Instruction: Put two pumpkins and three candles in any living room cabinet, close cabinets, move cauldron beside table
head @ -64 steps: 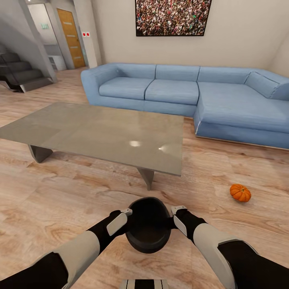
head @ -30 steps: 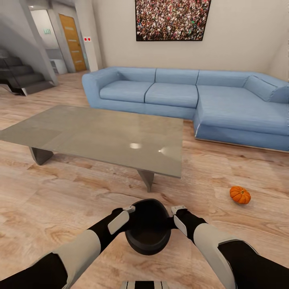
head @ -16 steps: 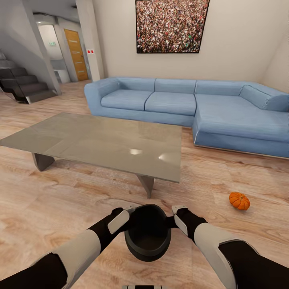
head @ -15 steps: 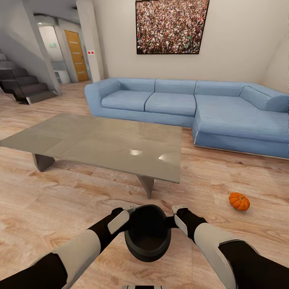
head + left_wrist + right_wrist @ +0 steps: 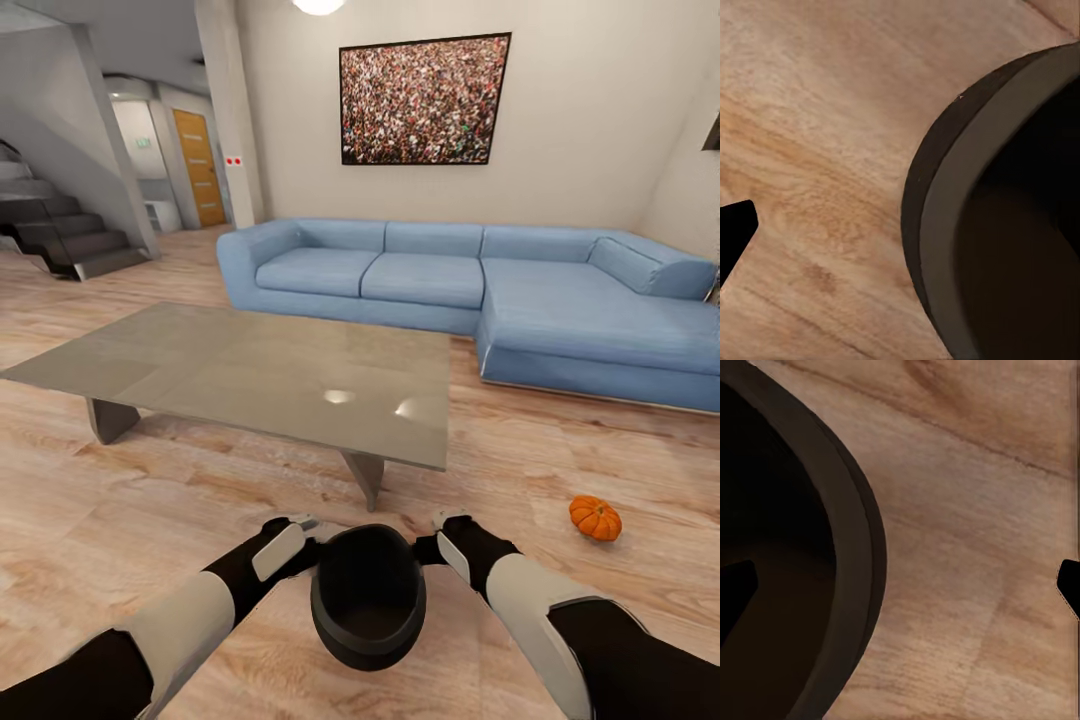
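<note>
The black cauldron [image 5: 368,600] sits low over the wood floor between my two arms, just in front of the grey table [image 5: 250,370]. I cannot tell whether it touches the floor. My left gripper [image 5: 312,528] is at its left rim and my right gripper [image 5: 440,522] at its right rim. In the right wrist view the cauldron's rim [image 5: 851,547] runs between widely spread fingertips [image 5: 736,585], one inside the pot and one outside. The left wrist view has the rim [image 5: 945,225] beside one fingertip [image 5: 735,232] over the floor. One orange pumpkin [image 5: 595,518] lies on the floor to the right.
A blue corner sofa [image 5: 480,290] stands behind the table, along the back wall. Dark stairs [image 5: 60,240] and a hallway with an orange door [image 5: 200,165] lie at the far left. Open wood floor surrounds the table's near side.
The camera has tilted up, so the room sits lower in the picture. The cauldron's rim now sits lower against the gripper tips than a second ago. The pumpkin has not moved.
</note>
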